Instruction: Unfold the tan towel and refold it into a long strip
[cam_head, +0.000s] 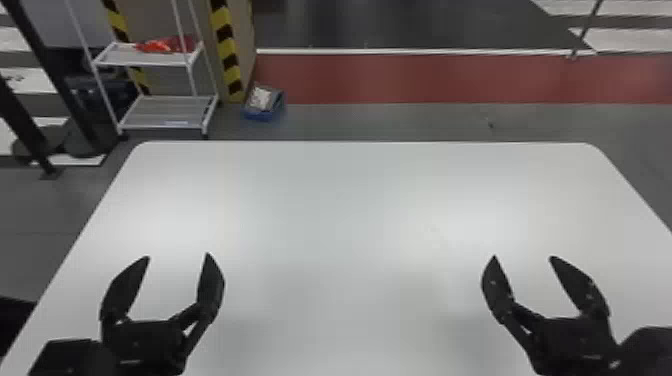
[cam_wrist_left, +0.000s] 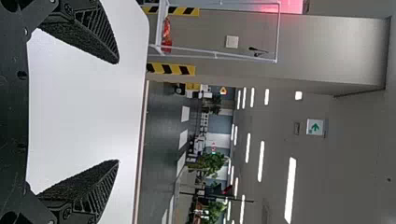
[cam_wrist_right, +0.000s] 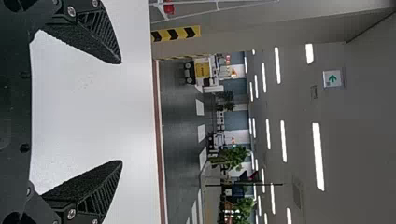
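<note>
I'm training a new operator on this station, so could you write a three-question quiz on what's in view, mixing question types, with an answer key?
1. Multiple choice. Where is the small blue box?
A) On the upper rack shelf
B) On the floor beyond the white, round-cornered table
C) Between the robot's arms

2. True or false. The left black gripper and the right black gripper both have their fingers spread apart.

3. Fill in the missing word. The red-orange bundle lies on the ____ shelf of the white-framed rack.

Key: 1 B; 2 true; 3 upper
</note>
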